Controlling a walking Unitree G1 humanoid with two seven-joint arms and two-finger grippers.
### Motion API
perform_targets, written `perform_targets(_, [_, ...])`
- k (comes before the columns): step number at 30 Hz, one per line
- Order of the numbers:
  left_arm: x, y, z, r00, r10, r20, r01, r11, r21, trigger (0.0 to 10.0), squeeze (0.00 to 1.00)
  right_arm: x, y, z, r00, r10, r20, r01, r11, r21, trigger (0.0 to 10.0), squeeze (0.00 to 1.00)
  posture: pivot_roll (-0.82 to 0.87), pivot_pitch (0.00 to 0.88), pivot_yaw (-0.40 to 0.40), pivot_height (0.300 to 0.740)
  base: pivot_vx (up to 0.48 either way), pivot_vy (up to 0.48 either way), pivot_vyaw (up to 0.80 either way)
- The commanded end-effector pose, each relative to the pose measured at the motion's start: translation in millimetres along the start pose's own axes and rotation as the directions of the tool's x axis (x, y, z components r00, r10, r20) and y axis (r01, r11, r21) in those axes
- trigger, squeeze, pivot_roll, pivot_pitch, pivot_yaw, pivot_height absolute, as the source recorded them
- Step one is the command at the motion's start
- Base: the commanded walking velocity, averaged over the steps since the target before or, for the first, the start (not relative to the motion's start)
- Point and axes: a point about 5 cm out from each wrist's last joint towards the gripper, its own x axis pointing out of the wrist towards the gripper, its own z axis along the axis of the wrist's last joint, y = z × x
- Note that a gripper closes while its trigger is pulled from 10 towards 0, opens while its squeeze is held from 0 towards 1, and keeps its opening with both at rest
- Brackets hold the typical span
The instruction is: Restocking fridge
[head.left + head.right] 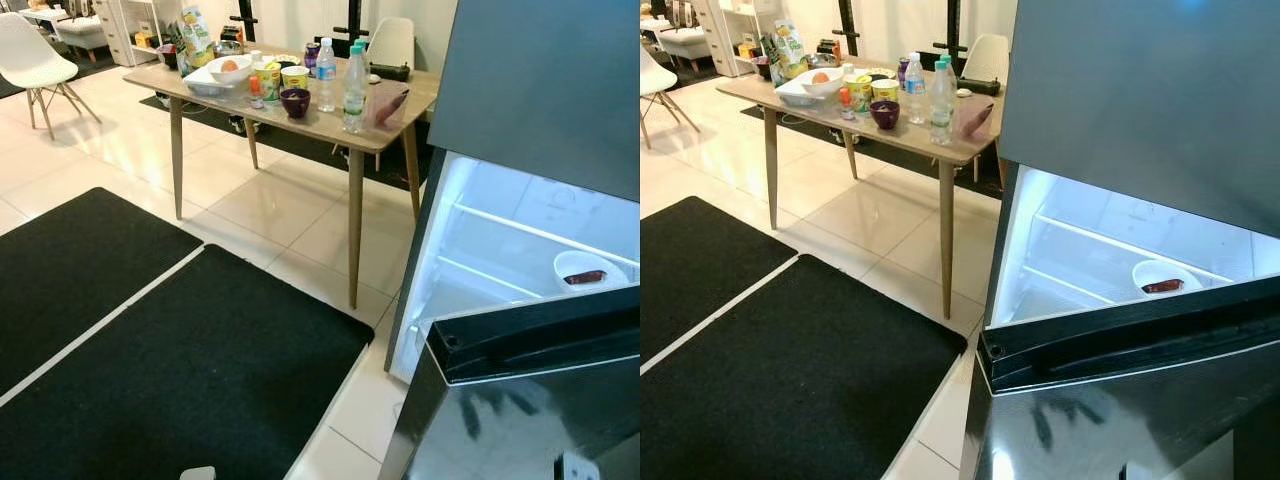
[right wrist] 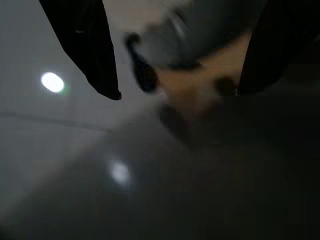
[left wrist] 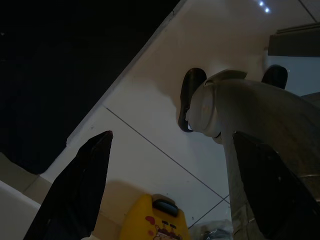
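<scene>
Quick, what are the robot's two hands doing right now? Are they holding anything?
Left gripper: open, its long black fingers spread wide, holding nothing.
Right gripper: open, fingers apart, holding nothing, though the view is blurred.

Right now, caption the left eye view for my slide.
Open fridge holding one white bowl; wooden table of groceries beyond.

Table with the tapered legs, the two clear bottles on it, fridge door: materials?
Light brown table: looks like wood or wood-look laminate, matte; faint grain, slim tapered legs. Two clear bottles: likely thin plastic, see-through, with coloured caps. Dark fridge door: glossy, mirror-like, glass or polished metal, can't tell which; it reflects the room.
</scene>
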Motion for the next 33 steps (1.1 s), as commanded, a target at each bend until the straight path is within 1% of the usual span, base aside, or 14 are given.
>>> perform_targets(1, [-0.3,0.3,-4,1.0,0.001,-0.016,-0.001,1.0,0.005,10.0,0.0,3.3,5.2,14,0.996,0.05,0.069,-0.052,0.999,0.017,10.0,0.0,-0.05,0.027,0.003,0.74,0.0,0.0,0.0])
perform_targets(7, [-0.5,0.5,-5,1.0,0.001,-0.02,-0.001,1.0,0.012,10.0,0.0,13.7,24.6,57,0.969,0.16,0.189,-0.158,0.987,-0.024,10.0,0.0,-0.04,0.037,0.002,0.74,0.0,0.0,0.0])
perform_targets(9, [-0.8,1.3,-7,1.0,0.004,-0.024,-0.003,1.0,0.014,10.0,0.0,18.6,40.8,79,0.943,0.236,0.236,-0.225,0.972,-0.074,10.0,0.0,-0.04,0.042,0.001,0.74,0.0,0.0,0.0])
perform_targets(13, [-1.4,2.6,-10,1.0,0.01,-0.029,-0.01,1.0,0.006,10.0,0.0,25.8,87.7,131,0.863,0.384,0.329,-0.333,0.921,-0.2,10.0,0.0,-0.02,0.048,-0.012,0.74,0.0,0.0,0.0])
perform_targets(14, [-1.4,2.6,-10,1.0,0.01,-0.029,-0.01,1.0,0.006,10.0,0.0,25.8,87.7,131,0.863,0.384,0.329,-0.333,0.921,-0.2,10.0,0.0,-0.02,0.048,-0.012,0.74,0.0,0.0,0.0])
perform_targets(19, [-1.8,3.8,-12,0.999,0.02,-0.028,-0.021,1.0,-0.006,10.0,0.0,9.6,147.3,233,0.703,0.402,0.586,-0.31,0.916,-0.256,10.0,0.0,-0.01,0.046,-0.015,0.74,0.0,0.0,0.0])
perform_targets(20, [-1.8,3.8,-12,0.999,0.02,-0.028,-0.021,1.0,-0.006,10.0,0.0,9.6,147.3,233,0.703,0.402,0.586,-0.31,0.916,-0.256,10.0,0.0,-0.01,0.046,-0.015,0.74,0.0,0.0,0.0])
perform_targets(23, [-1.9,3.8,-13,0.999,0.022,-0.027,-0.022,1.0,-0.015,10.0,0.0,-2.8,168.4,261,0.626,0.455,0.633,-0.344,0.89,-0.3,10.0,0.0,0.0,0.045,-0.027,0.74,0.0,0.0,0.0])
perform_targets(26, [-1.9,3.7,-13,0.999,0.022,-0.026,-0.023,1.0,-0.018,10.0,0.0,-4.4,172.4,264,0.613,0.474,0.631,-0.354,0.88,-0.317,10.0,0.0,0.0,0.045,-0.029,0.74,0.0,0.0,0.0])
perform_targets(28, [-2.0,3.3,-15,0.999,0.023,-0.028,-0.023,0.999,-0.025,10.0,0.0,7.1,170.7,237,0.675,0.504,0.539,-0.352,0.862,-0.366,10.0,0.0,0.0,0.047,-0.033,0.74,0.0,0.0,0.0])
perform_targets(30, [-2.0,3.3,-15,0.999,0.023,-0.028,-0.023,0.999,-0.025,10.0,0.0,7.1,170.7,237,0.675,0.504,0.539,-0.352,0.862,-0.366,10.0,0.0,0.0,0.047,-0.033,0.74,0.0,0.0,0.0])
perform_targets(31, [-2.0,2.7,-16,0.999,0.021,-0.03,-0.022,0.999,-0.026,10.0,0.0,16.1,164.7,214,0.729,0.499,0.469,-0.341,0.858,-0.385,10.0,0.0,0.0,0.047,-0.034,0.74,0.0,0.0,0.0])
perform_targets(32, [-2.0,2.7,-16,0.999,0.021,-0.03,-0.022,0.999,-0.026,10.0,0.0,16.1,164.7,214,0.729,0.499,0.469,-0.341,0.858,-0.385,10.0,0.0,0.0,0.047,-0.034,0.74,0.0,0.0,0.0])
perform_targets(33, [-2.0,1.4,-18,0.999,0.017,-0.035,-0.018,0.999,-0.026,10.0,0.0,27.6,151.1,173,0.806,0.475,0.353,-0.328,0.855,-0.402,10.0,0.0,-0.01,0.049,-0.034,0.74,0.0,0.0,0.0])
